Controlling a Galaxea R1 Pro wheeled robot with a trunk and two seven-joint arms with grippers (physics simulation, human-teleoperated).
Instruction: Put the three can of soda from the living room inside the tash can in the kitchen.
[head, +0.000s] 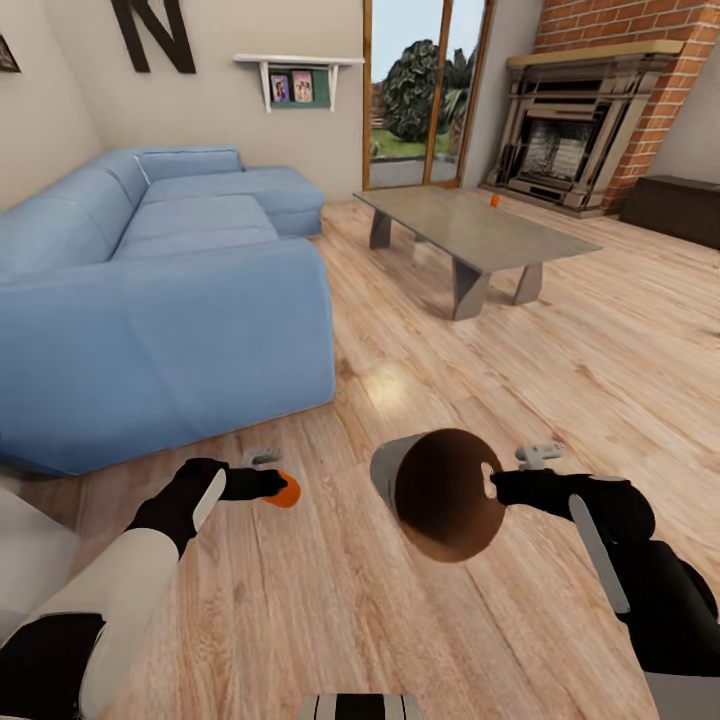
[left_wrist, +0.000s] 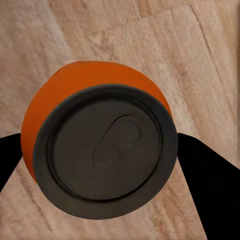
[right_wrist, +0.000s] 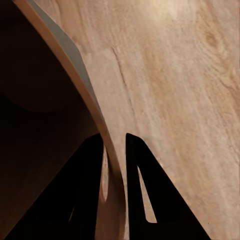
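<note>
Soda cans, two counted: one orange can (head: 286, 490), dark-topped, pinched in my left fingers (head: 268, 484) above the floor (head: 330, 600); a second orange can (head: 494, 200) on the table (head: 470, 225). Trash can (head: 440, 492), one: grey outside, coppery inside, tilted, rim pinched by my right fingers (head: 503, 487).

Both arms are showing white upper shells and black forearms; the left gripper (head: 272, 484) and right gripper (head: 503, 487) are looking black, with possibly grey fittings nearby.
</note>
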